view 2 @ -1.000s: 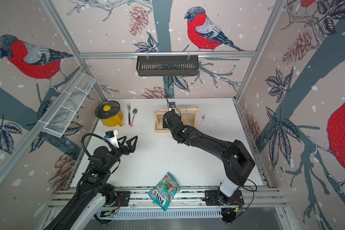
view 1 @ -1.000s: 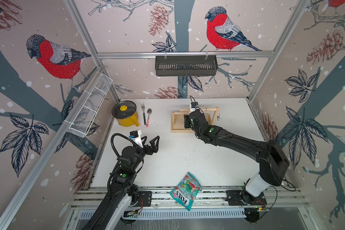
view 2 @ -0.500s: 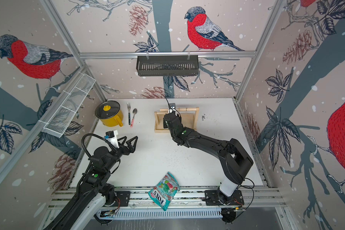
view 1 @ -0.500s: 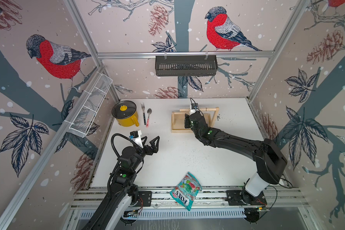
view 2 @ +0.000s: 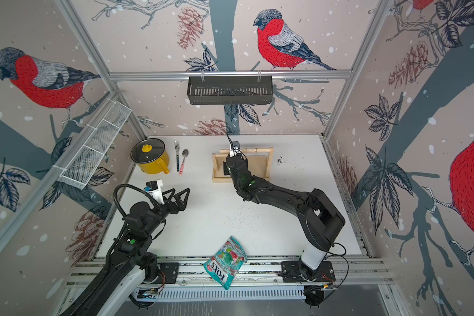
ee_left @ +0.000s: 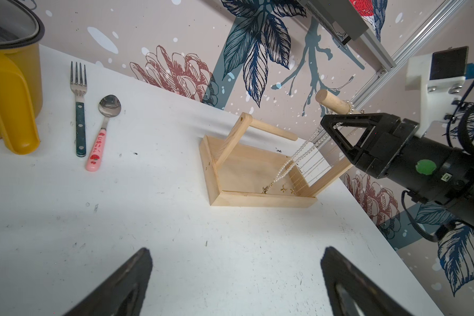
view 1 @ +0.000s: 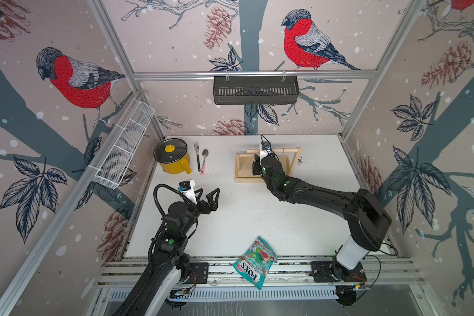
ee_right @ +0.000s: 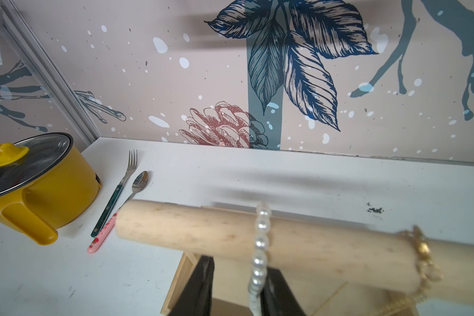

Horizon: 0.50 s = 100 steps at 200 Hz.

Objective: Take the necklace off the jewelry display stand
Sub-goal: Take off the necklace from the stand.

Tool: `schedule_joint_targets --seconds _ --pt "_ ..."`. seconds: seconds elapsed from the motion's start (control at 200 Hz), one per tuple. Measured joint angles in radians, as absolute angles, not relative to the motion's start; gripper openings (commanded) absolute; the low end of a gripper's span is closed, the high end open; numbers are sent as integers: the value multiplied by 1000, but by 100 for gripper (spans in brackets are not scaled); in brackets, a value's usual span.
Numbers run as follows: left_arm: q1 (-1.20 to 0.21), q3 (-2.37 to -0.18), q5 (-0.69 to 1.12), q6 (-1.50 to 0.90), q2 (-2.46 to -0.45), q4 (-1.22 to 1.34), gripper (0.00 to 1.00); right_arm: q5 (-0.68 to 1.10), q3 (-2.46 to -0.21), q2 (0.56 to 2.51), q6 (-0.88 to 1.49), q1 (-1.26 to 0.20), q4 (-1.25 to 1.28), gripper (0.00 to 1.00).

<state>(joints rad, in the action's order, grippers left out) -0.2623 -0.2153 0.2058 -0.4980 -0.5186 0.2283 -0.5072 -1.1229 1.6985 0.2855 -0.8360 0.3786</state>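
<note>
Toward the back of the white table, right of centre: jewelry display stand, light wood, upright on its tray base. Draped over the dowel bar near its free end: pearl necklace, not yet off, strands hanging down into the tray, lower end with a small gold pendant lying on the tray floor. Farther along the same bar: gold chain, blurred. Just under the bar, over the tray: right gripper, jaws partly apart with a visible gap. Pearl strand hanging between them, against one finger and clear of the other; no pinch visible. At front left, above bare table and well apart from the stand: left gripper, fingers spread wide, holding nothing. At back left: yellow pot with glass lid on, handle toward the front. Just beside it, lying parallel: fork and spoon, the spoon with a pink strawberry-print handle. At the front edge, partly over the rail: Fox's candy bag. On the back wall rail: black basket. On the left wall: white wire basket.
</note>
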Motion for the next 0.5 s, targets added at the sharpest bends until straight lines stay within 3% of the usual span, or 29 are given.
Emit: schedule_joint_targets --seconds 0.27,0.5 --pt "-262 -207 208 -502 -525 249 97 -508 -1122 1700 258 -836 405 7" --pt "-262 -202 210 -508 -538 258 97 -507 -1122 1700 251 -840 405 5"
